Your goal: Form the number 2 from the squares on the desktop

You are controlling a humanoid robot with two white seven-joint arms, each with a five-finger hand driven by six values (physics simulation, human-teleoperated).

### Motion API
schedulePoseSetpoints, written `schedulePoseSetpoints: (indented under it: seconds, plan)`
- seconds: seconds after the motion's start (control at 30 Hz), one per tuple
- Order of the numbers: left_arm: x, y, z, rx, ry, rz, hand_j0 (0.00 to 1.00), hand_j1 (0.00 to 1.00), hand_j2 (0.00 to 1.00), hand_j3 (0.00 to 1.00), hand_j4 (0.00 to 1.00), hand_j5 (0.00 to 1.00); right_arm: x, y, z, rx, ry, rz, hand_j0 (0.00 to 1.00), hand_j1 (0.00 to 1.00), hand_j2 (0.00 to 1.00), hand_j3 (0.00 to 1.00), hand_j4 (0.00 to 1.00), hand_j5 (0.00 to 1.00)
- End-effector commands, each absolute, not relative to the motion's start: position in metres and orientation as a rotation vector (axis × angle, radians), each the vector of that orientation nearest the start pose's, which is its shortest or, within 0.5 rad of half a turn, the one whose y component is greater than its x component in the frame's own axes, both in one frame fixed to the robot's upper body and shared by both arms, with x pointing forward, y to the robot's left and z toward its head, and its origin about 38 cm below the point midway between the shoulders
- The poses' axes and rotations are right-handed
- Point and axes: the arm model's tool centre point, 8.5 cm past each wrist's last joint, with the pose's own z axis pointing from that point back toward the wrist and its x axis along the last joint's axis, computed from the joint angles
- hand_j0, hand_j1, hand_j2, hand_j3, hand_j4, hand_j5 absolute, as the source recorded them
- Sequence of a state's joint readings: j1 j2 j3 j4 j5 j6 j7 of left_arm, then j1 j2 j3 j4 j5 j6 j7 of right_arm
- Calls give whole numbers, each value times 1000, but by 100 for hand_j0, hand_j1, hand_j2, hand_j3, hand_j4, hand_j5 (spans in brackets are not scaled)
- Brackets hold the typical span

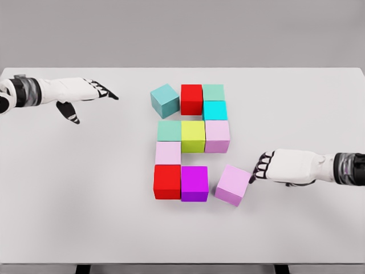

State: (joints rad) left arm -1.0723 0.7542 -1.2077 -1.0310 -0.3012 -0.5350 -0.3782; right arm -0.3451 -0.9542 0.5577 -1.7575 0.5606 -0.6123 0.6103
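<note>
Desktop point(68, 188): white, flat, carrying eleven coloured cubes and both hands

Right hand point(285, 166): arm enters from the right edge, low on the table; fingers curled downward, fingertips point(259, 171) at or touching the near side of a cube, nothing enclosed in the grasp

Light purple cube point(233, 184): directly in front of the right fingertips, rotated out of line with the rest, just beside the magenta cube but apart from it

Magenta cube point(194, 182): beyond the light purple cube from the right hand, touching the lower red cube

Lower red cube point(167, 181): farthest from the right hand in the bottom row

Pale pink cube point(168, 153): directly above the lower red cube

Middle row, read moving toward the right hand: mint cube point(169, 131), yellow-green cube point(193, 136), lilac cube point(217, 136), all touching

Cyan cube point(215, 110): above the lilac cube, up and away from the right hand

Top row: pale green cube point(213, 92) above the cyan one, upper red cube point(191, 99) beside it

Teal cube point(165, 100): nearest to the left hand, turned askew, at the upper red cube's side

Left hand point(85, 91): arm enters from the left edge, hand above the table well apart from the teal cube; fingers extended and spread, thumb hanging down, holding nothing
</note>
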Motion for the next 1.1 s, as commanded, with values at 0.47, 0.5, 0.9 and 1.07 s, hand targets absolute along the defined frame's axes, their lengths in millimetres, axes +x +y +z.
schedulePoseSetpoints:
  seconds: [0.47, 0.5, 0.9, 1.07]
  plan:
    - [508, 315, 195, 459, -1128, -2102, 100, 100, 100, 100, 100, 100, 347, -288, 169, 396, 1560, -3181, 88, 88, 88, 88, 88, 88]
    - [508, 315, 195, 459, -1128, -2102, 100, 100, 100, 100, 100, 100, 347, -288, 169, 396, 1559, -3182, 88, 88, 88, 88, 88, 88]
    - [508, 315, 195, 459, -1128, -2102, 100, 100, 100, 100, 100, 100, 350, -282, 172, 395, 1571, -3158, 91, 91, 91, 91, 91, 91]
    - [510, 306, 190, 457, -1125, -2117, 100, 100, 100, 100, 100, 100, 354, -278, 177, 405, 1589, -3138, 93, 93, 93, 93, 93, 93]
